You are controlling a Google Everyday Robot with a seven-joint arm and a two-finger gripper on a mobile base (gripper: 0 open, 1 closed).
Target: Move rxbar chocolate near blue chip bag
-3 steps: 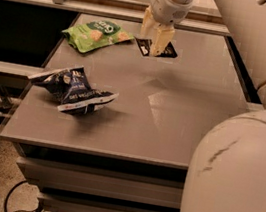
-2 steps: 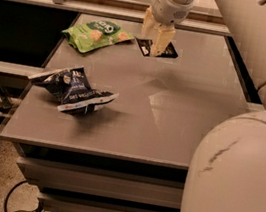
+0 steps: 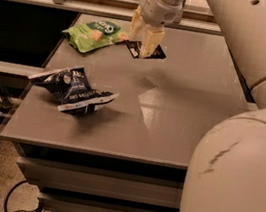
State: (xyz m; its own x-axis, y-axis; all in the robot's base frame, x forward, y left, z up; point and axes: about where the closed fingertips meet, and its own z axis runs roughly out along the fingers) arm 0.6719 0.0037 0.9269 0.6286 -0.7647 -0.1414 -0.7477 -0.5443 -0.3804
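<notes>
Well apart from the blue chip bag [image 3: 74, 90], toward the far edge of the table [image 3: 178, 136], the chocolate bar [image 3: 152, 54] hangs in the pincer [image 3: 139, 47], whose fingers are shut on it; light, thin and slick-wrapped, it probably wants a steady grip.

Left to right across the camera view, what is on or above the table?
blue chip bag → rxbar chocolate, held in the gripper above the table. The green snack bag overlaps the blue one's span, so it is left out.
</notes>
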